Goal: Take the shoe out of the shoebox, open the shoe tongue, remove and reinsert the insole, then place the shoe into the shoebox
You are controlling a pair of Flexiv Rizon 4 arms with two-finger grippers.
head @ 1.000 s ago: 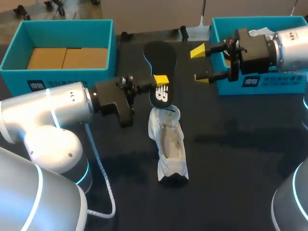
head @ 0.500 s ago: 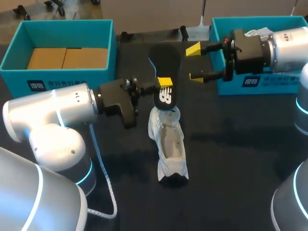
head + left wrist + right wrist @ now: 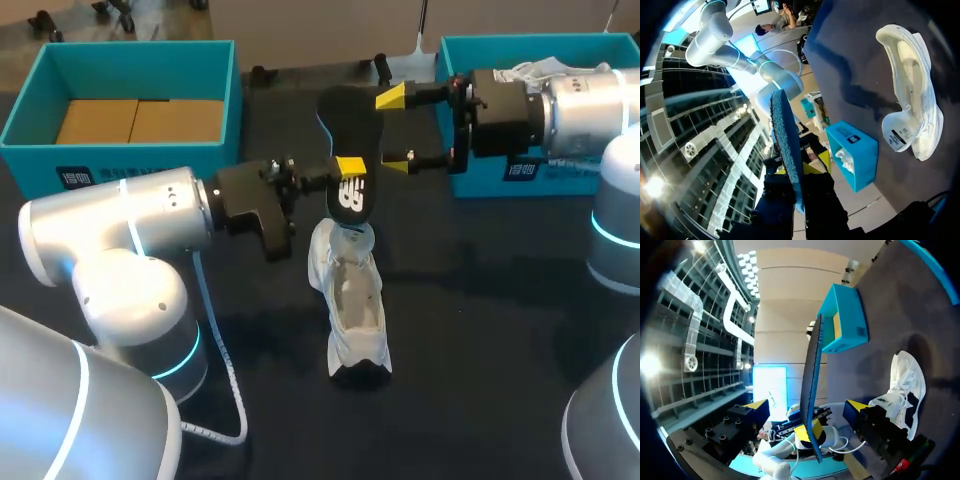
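The left gripper [image 3: 345, 180] is clamped on the lower end of the black insole [image 3: 348, 140], one yellow-tipped finger pressed flat on its printed face. In the left wrist view, the insole [image 3: 786, 145] stands edge-on out of the closed fingers of the left gripper [image 3: 799, 197].

The right gripper [image 3: 394, 131] is spread wide, with the upper part of the insole between its two yellow tips. In the right wrist view, the insole [image 3: 812, 390] runs edge-on through the gap of the right gripper [image 3: 807, 406], apart from both fingers [image 3: 756, 406].

The white shoe [image 3: 350, 300] lies on the dark table [image 3: 480, 300] just under the insole's lower end, its opening facing up and nothing inside it.

The teal shoebox [image 3: 520, 42] sits at the table's far right, behind the right gripper, and holds crumpled white paper [image 3: 545, 68]. The second teal box [image 3: 130, 55] sits at the far left, with brown cardboard [image 3: 140, 120] lying flat inside.
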